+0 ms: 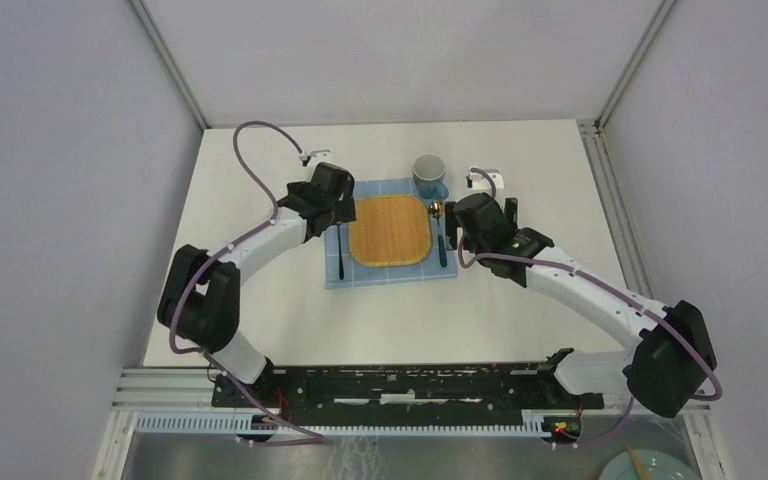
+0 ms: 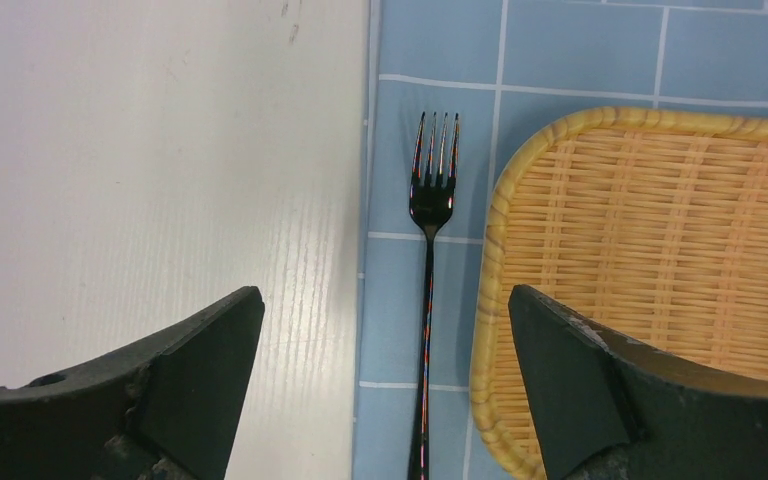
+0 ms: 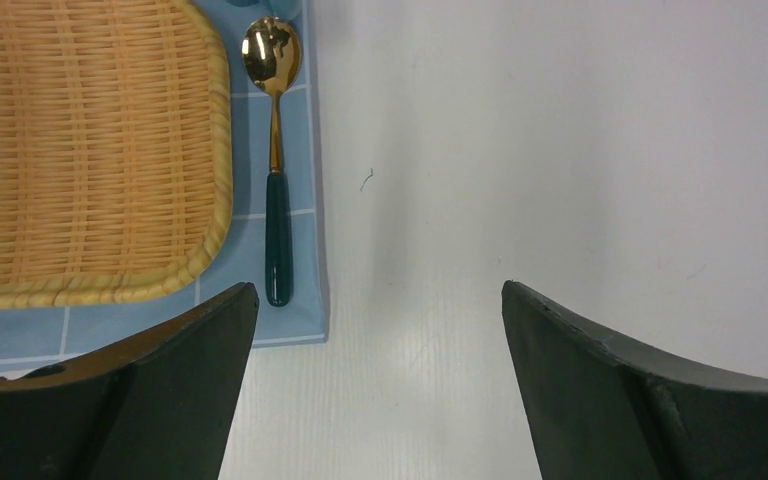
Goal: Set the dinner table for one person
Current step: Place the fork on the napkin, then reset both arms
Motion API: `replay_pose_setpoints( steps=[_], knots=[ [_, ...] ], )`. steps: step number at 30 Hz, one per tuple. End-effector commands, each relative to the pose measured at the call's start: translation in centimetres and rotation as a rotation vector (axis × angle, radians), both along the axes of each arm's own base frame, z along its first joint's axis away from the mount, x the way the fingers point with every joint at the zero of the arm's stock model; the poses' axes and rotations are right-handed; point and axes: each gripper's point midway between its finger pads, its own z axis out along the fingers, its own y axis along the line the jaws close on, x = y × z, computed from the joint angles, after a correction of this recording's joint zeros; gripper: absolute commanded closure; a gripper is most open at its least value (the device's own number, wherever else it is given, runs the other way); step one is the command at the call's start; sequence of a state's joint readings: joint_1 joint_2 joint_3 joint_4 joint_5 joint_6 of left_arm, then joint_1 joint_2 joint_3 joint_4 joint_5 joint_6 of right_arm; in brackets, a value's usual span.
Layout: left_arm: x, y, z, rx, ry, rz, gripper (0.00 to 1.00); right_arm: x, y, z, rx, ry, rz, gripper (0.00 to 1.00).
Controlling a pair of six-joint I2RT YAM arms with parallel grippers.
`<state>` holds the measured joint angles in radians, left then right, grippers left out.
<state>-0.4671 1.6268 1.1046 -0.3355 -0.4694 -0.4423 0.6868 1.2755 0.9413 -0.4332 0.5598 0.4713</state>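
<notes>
White worktop (image 1: pixel 260 300) at frame centre already carries cloth (image 1: pixel 390 275), woven tray (image 1: pixel 390 230), fork (image 2: pixel 430 200), spoon (image 3: pixel 275 150) and mug (image 1: pixel 430 175); both claws, left claw (image 2: pixel 385 370) and right claw (image 3: pixel 380 370), are spread and hold nothing, so the setting looks nearly complete.

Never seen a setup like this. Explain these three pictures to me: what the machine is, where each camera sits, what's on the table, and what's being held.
Two robot arms are bolted at the near edge of a white dinner table. One picture looks down from above; the others come from cameras on each wrist, whose dark wedges are that arm's own fingers. On the table lies a blue checked cloth with a woven tray, a black fork to its left, a gold spoon with a green handle to its right, and a blue mug. The left gripper and right gripper are open and hold nothing.
</notes>
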Motion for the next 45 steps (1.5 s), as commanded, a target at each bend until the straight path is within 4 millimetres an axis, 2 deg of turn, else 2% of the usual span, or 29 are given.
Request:
replay_pose_setpoints(
  steps=[1, 8, 13, 16, 20, 22, 27, 34, 40, 45],
  knots=[
    [0.0, 0.7, 3.3, 0.024, -0.083, -0.009, 0.00, 0.8, -1.2, 3.1, 0.004, -0.085, -0.075, 0.02],
    [-0.4, 0.7, 5.3, 0.023, -0.095, -0.057, 0.00, 0.6, -2.0, 3.6, -0.013, -0.096, -0.103, 0.02],
    [-1.0, 2.2, 6.0, 0.070, -0.122, -0.021, 0.00, 0.6, -2.4, 3.8, -0.020, -0.122, -0.103, 0.02],
    [-1.4, 3.4, 6.9, 0.082, -0.205, 0.016, 0.00, 0.8, -2.4, 4.2, -0.011, -0.172, -0.087, 0.02],
    [-1.8, 5.5, 8.6, 0.168, -0.330, -0.001, 0.00, 0.9, -2.5, 3.5, -0.027, -0.258, -0.021, 0.02],
    [-1.8, 6.1, 8.3, 0.176, -0.326, -0.024, 0.00, 0.9, -2.9, 3.6, -0.048, -0.283, -0.015, 0.02],
    [-2.2, 9.7, 7.6, 0.128, -0.265, 0.118, 0.00, 0.6, -3.7, 4.0, -0.064, -0.305, -0.032, 0.02],
    [-1.2, 12.3, 5.9, 0.162, -0.307, 0.155, 0.00, 0.2, -4.6, 4.4, -0.077, -0.331, -0.049, 0.02],
    [-0.4, 13.5, 2.6, 0.146, -0.409, 0.124, 0.00, 0.4, -6.6, 3.7, -0.136, -0.379, -0.122, 0.02],
    [0.2, 13.4, 0.2, 0.086, -0.430, 0.084, 0.00, 0.5, -7.4, 3.5, -0.095, -0.411, -0.147, 0.02]
  ],
)
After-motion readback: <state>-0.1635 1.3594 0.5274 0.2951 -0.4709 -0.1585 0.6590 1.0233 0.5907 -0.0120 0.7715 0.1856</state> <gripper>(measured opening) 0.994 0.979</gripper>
